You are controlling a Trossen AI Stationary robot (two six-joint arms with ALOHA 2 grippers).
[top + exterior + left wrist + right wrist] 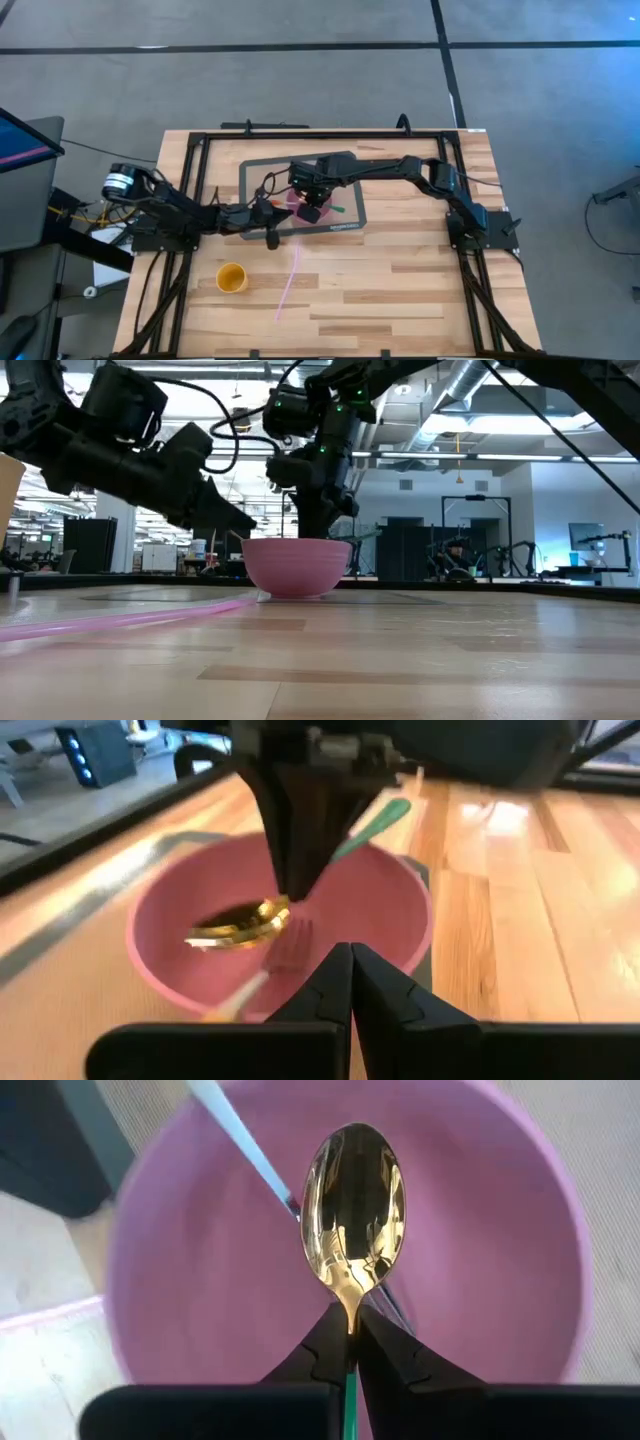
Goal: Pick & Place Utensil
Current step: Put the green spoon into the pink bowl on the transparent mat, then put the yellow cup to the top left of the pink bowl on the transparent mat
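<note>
A pink bowl (300,207) stands on a grey mat (255,175). My right gripper (352,1320) is above the bowl, pointing down into it, shut on a spoon with a gold bowl (355,1210) and a green handle (375,820). A second utensil, a fork (290,945) with a pale handle (235,1130), lies in the bowl with its handle leaning on the rim. My left gripper (350,965) is shut and touches nothing, just outside the bowl's left rim. My right gripper pinches the spoon at its thin neck (351,1308), between the gold bowl and the green handle, with both fingertips. The fingers (300,830) come from above, pointing down. The spoon tilts, gold end low inside the pink bowl; whether it touches the bottom I cannot tell.
A yellow cup (232,278) stands on the wood near the table's near-left part. A long pink straw (290,280) lies between the mat and the near edge, also seen as a straw (120,618) in the low view. A dark frame (195,160) borders the table.
</note>
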